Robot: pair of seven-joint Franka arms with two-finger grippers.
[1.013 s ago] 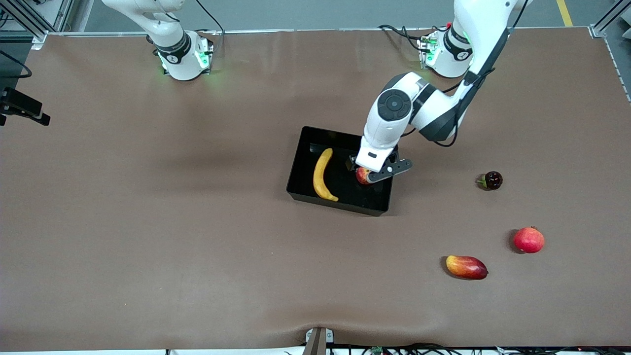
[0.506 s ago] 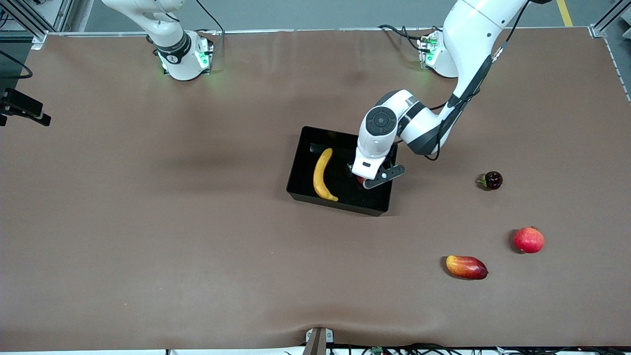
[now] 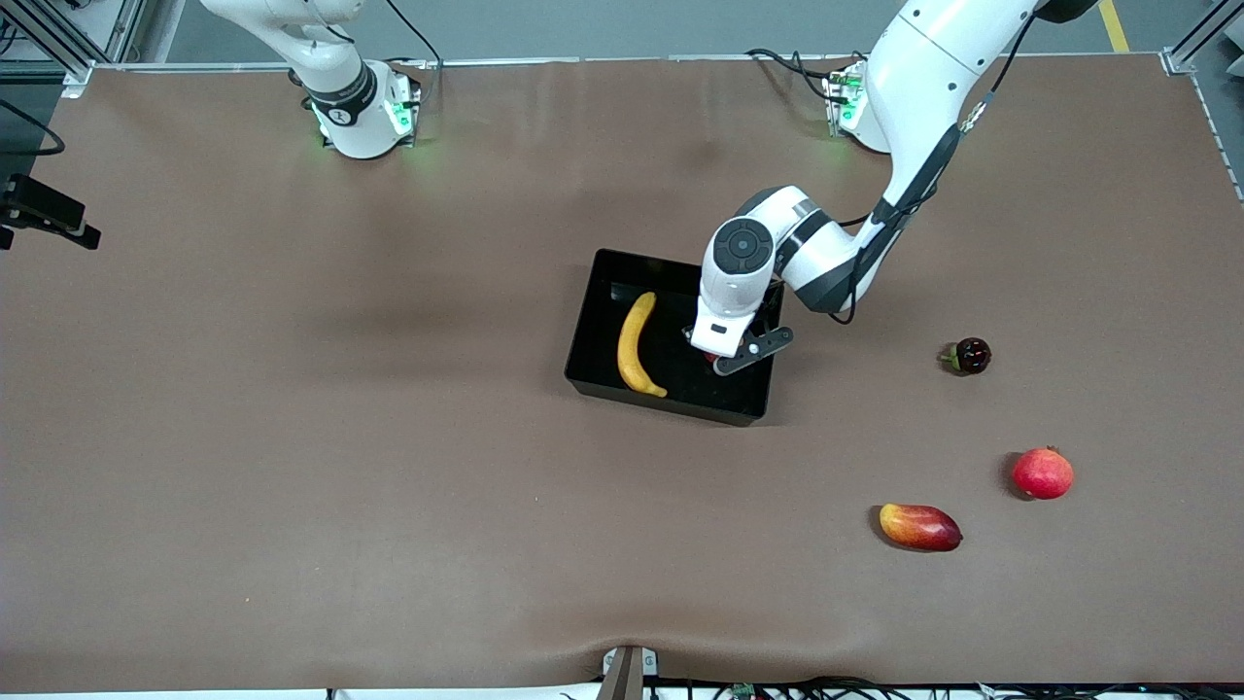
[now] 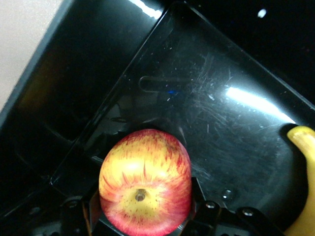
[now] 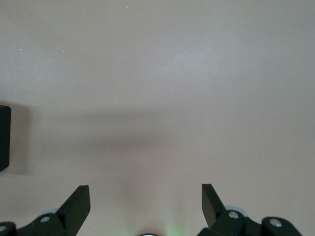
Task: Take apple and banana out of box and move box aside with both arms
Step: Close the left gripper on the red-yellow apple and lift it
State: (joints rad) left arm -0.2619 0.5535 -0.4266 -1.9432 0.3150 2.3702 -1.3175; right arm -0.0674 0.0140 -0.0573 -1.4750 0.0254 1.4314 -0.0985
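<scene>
The black box [image 3: 583, 335] stands mid-table. The yellow banana [image 3: 634, 345] lies in it, at the side toward the right arm's end. My left gripper [image 3: 714, 352] is low inside the box at the side toward the left arm's end. It is shut on the red apple with yellow blotches [image 4: 145, 182], of which the front view shows only a red sliver [image 3: 712, 359]. The left wrist view shows the box floor [image 4: 211, 98] close under the apple and the banana's end [image 4: 306, 162]. My right gripper [image 5: 145, 191] is open and empty over bare table; its arm waits.
Toward the left arm's end lie a small dark fruit [image 3: 970, 356], an all-red round fruit [image 3: 1043, 473] and an oval red-yellow mango [image 3: 919, 526], the last two nearer the front camera. The black thing at the right arm's end is my right gripper.
My left gripper has come down into the box with the apple and shifted a little toward the banana. The right arm has not moved.
</scene>
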